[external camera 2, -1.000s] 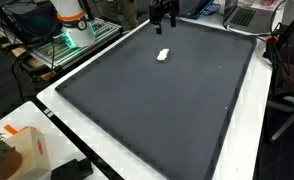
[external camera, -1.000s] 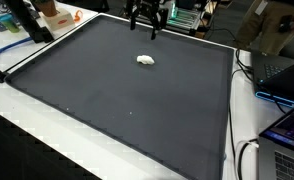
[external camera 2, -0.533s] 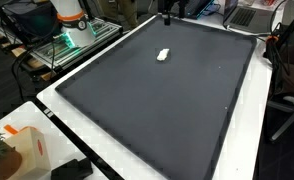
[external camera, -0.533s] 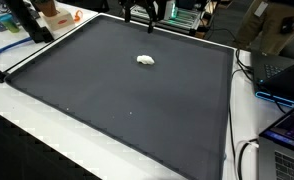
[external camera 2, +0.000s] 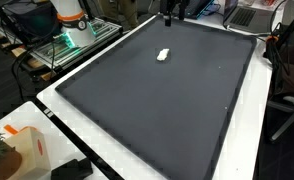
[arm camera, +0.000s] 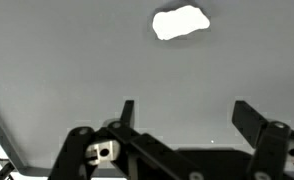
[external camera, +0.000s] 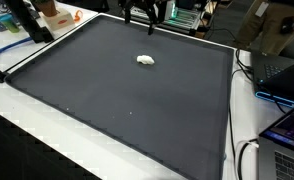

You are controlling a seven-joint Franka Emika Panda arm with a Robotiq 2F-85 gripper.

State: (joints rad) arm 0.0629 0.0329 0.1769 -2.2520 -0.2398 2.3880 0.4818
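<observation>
Jaws wide apart and gripping nothing: in the wrist view both fingers stand clear, with only bare mat between them. The small white lump (arm camera: 179,22) lies flat on the black mat (external camera: 127,110), toward the mat's far end and about midway across it; I cannot tell whether it is crumpled tissue or cloth. To my eye it looks light and soft, likely to squash rather than resist, and likely to slide on the mat if nudged from one side. I would take it across its narrower middle, with the fingertips down close to the mat. The gripper (external camera: 145,12) hangs over the mat's far edge, beyond the lump and well apart from it, as both exterior views show. Off the mat's side edge, past the white table rim (external camera: 243,110), sits an open laptop (external camera: 279,72).
</observation>
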